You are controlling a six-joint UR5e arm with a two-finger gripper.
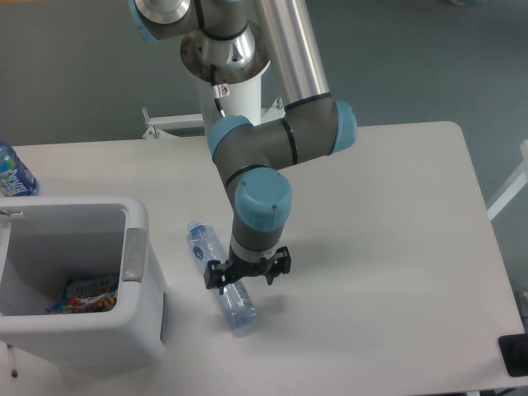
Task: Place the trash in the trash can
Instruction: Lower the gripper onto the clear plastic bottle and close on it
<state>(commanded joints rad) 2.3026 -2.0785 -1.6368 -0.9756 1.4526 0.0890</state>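
The crushed clear plastic bottle (233, 309) with a blue cap lies on the table, slanting from upper left to lower right. My gripper (247, 278) is down over the bottle's middle. Its black fingers are spread, the left one over the bottle and the right one off to its right, so it looks open but does not straddle it yet. The wrist hides the bottle's middle part. The blue-and-yellow snack packet (86, 294) lies flat on the bottom of the white trash can (136, 219), which stands at the front left, just left of the bottle.
An upright blue-labelled water bottle (12, 171) stands at the far left edge behind the trash can. A dark object (516, 355) sits at the table's front right corner. The arm's base (231, 82) stands at the back edge.
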